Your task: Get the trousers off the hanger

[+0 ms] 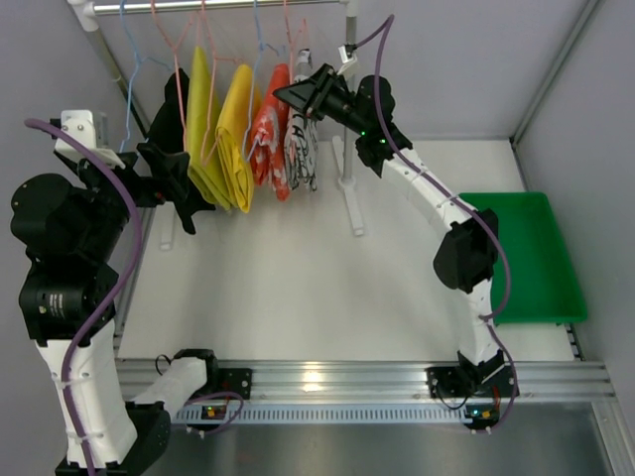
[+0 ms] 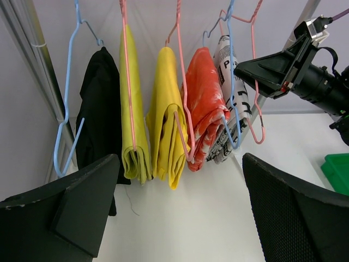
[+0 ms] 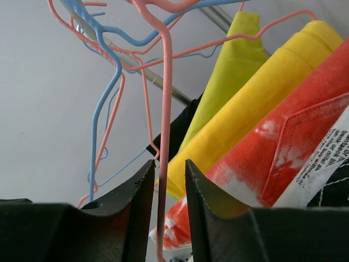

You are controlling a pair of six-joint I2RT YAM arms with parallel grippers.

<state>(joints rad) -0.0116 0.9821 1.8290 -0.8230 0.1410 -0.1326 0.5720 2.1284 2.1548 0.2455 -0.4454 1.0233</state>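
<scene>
the trousers (image 2: 242, 103) hang lengthwise downward (folded over the pink hanger (image 2: 252, 41)).

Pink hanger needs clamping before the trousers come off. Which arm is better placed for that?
Right. The right gripper has its fingers either side of the wire of the hanger, beside the trousers. The left gripper is open and lower, over by the black garment.

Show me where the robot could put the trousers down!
The white table is bare between the rack's post and the arm bases. The green tray to the right looks bare too. Crowded: under the rail, where hangers, clothes and the right gripper bunch.
</scene>
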